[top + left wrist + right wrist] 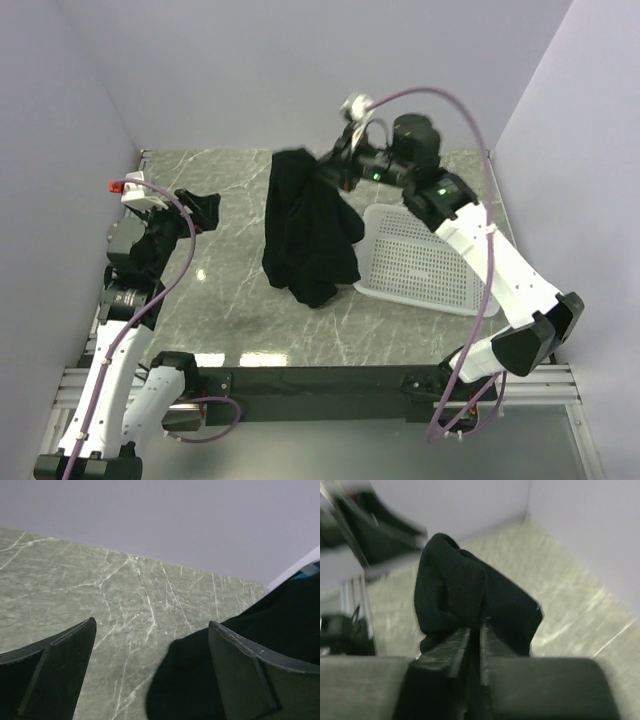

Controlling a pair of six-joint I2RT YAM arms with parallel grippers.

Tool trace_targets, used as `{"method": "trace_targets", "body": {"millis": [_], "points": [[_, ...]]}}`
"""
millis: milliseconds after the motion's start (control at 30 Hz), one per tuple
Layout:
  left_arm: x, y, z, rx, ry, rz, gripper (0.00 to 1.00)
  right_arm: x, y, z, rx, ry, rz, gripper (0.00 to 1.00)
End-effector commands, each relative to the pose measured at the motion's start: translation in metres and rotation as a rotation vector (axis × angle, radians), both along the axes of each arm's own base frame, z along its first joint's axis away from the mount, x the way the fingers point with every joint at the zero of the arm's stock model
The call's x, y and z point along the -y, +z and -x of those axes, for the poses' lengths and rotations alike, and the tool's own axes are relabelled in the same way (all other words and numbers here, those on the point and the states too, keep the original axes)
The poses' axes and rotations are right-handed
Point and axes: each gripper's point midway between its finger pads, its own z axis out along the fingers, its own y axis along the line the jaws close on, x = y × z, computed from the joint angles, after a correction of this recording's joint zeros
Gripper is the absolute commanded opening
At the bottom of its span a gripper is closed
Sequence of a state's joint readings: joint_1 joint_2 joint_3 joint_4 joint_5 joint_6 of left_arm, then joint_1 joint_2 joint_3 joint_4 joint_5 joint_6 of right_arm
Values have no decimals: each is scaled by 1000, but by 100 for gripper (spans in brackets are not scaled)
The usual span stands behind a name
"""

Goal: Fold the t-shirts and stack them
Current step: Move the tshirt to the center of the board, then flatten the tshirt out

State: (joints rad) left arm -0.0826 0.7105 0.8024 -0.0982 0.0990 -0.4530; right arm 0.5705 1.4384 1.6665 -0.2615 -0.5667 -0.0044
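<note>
A black t-shirt [305,230] hangs bunched in the air over the middle of the marble table, its lower end near the tabletop. My right gripper [335,165] pinches its top edge at the back of the table. In the right wrist view the two fingers [457,642] stand almost together with the dark cloth [455,590] caught between them. A tiny light-blue mark shows on the cloth's edge. My left gripper [200,210] hovers open at the left side, apart from the shirt. In its wrist view the gripper [151,623] is wide open and empty, with black cloth [195,680] beyond, by the right finger.
A white perforated tray [420,260] lies on the table at the right, just behind and beside the hanging shirt. Lavender walls close in the table on the left, back and right. A black rail runs along the near edge between the arm bases.
</note>
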Motion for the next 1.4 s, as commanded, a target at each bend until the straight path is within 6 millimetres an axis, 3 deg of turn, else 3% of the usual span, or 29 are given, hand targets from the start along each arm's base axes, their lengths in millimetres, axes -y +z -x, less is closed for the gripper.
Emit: {"method": "trace_targets", "body": {"millis": [0, 33, 67, 167, 200, 333, 467, 633, 667, 700, 767, 800, 867, 1000, 1100, 1233, 1333, 1367], "points": [[-6, 6, 4, 16, 28, -30, 99, 3, -2, 12, 93, 6, 27, 25], [-6, 6, 5, 15, 25, -31, 99, 4, -29, 10, 68, 11, 92, 48], [-6, 6, 5, 14, 24, -33, 99, 6, -41, 6, 59, -8, 122, 60], [1, 6, 5, 7, -16, -35, 99, 18, -66, 5, 100, -18, 225, 85], [3, 5, 5, 4, -27, -35, 99, 27, -61, 10, 139, -35, 234, 88], [21, 8, 2, 19, -129, -14, 99, 64, -89, 9, 158, -62, 342, 90], [60, 0, -7, -10, -344, 58, 99, 99, -110, 5, 80, -107, 356, 90], [102, -20, -23, -121, -480, 117, 100, 144, -148, -1, -25, -218, 385, 90], [110, -17, -26, -125, -500, 116, 99, 152, -153, -3, -44, -244, 387, 90], [128, -32, -29, -185, -540, 115, 99, 165, -162, -3, -75, -276, 387, 90], [149, -31, -34, -209, -578, 113, 99, 178, -169, -4, -98, -316, 389, 89], [171, -48, -35, -267, -613, 107, 99, 189, -173, -3, -114, -352, 381, 89], [196, -63, -44, -328, -641, 101, 99, 197, -173, -4, -118, -387, 366, 89], [257, -93, -43, -440, -730, 77, 98, 221, -168, -7, -129, -492, 323, 89], [288, -120, -47, -533, -745, 36, 99, 236, -169, -10, -140, -554, 322, 89], [310, -134, -54, -557, -733, -31, 99, 258, -193, -11, -188, -616, 393, 89], [306, -129, -63, -528, -674, -54, 100, 271, -226, -9, -158, -535, 598, 89], [299, -124, -65, -506, -636, -62, 100, 283, -237, -17, -140, -549, 674, 90]]}}
